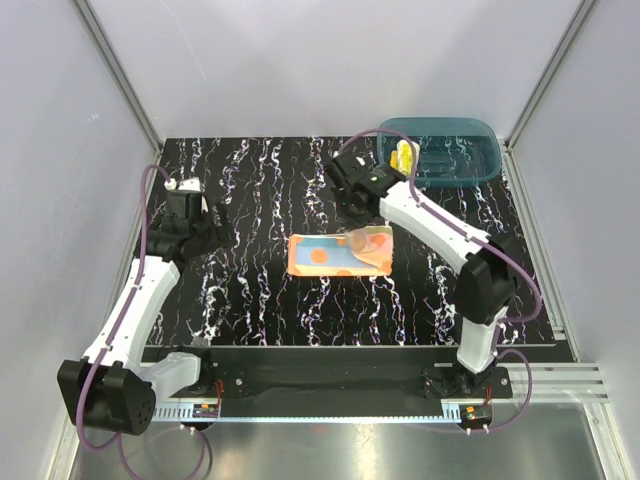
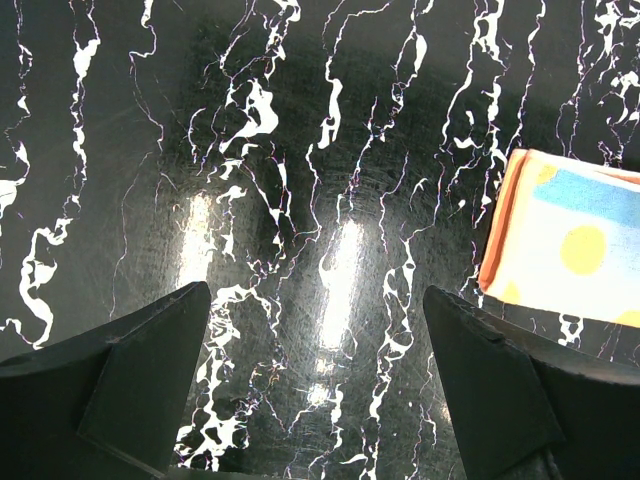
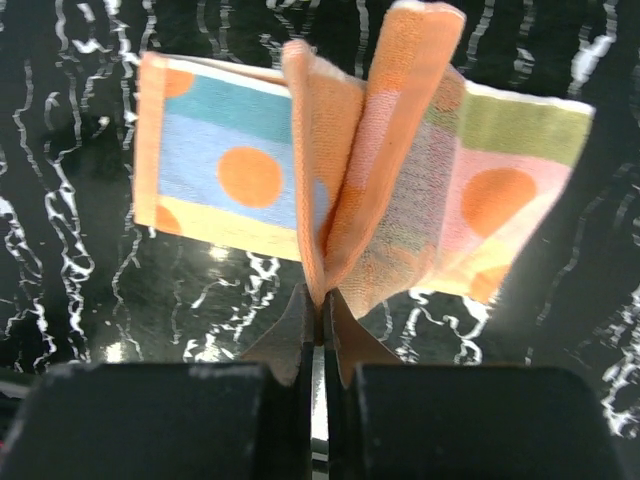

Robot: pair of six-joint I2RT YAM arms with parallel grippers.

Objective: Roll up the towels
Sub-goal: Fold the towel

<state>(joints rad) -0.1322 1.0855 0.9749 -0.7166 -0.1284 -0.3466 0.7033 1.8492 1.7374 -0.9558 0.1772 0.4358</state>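
Note:
The orange polka-dot towel (image 1: 335, 255) lies in the middle of the black marbled table, its right end lifted into a fold. My right gripper (image 1: 362, 214) is shut on that lifted edge; in the right wrist view the cloth (image 3: 380, 140) rises from between my closed fingers (image 3: 322, 300). The yellow towel (image 1: 404, 157) lies rolled inside the teal tub (image 1: 440, 150) at the back right. My left gripper (image 1: 205, 214) is open and empty at the left, above bare table; its view shows only the polka-dot towel's left edge (image 2: 560, 240) at the right.
The teal translucent tub stands at the table's back right corner. White walls and aluminium frame posts enclose the table. The right arm (image 1: 440, 230) reaches diagonally over the table's right half.

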